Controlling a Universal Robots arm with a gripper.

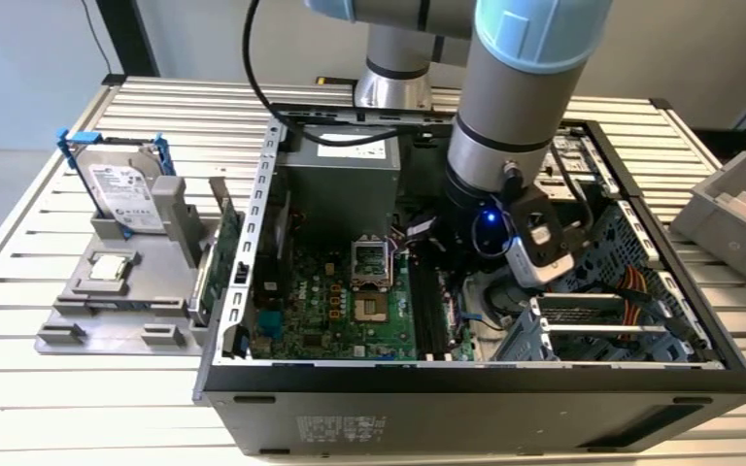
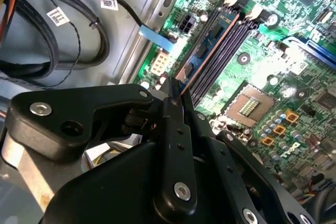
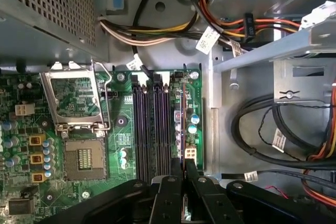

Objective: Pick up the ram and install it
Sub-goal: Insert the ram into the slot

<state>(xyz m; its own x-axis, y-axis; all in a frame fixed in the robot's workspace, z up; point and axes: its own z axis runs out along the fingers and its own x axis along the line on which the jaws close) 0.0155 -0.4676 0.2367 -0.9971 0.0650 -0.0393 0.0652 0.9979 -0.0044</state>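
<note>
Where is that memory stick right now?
In both wrist views the ram stands on edge in the gripper, at the outermost of the black slots.

An open computer case [image 1: 477,383] is laid on a slatted metal table [image 1: 75,417]. Inside it, a green motherboard [image 1: 334,311] with an open processor socket [image 1: 366,260] is seen below a grey power supply [image 1: 341,184]. At the exterior view's left, a hard drive [image 1: 127,194] is stood upright in a grey holder [image 1: 114,311]. A grey bin [image 1: 736,209] is placed at the right.
</note>
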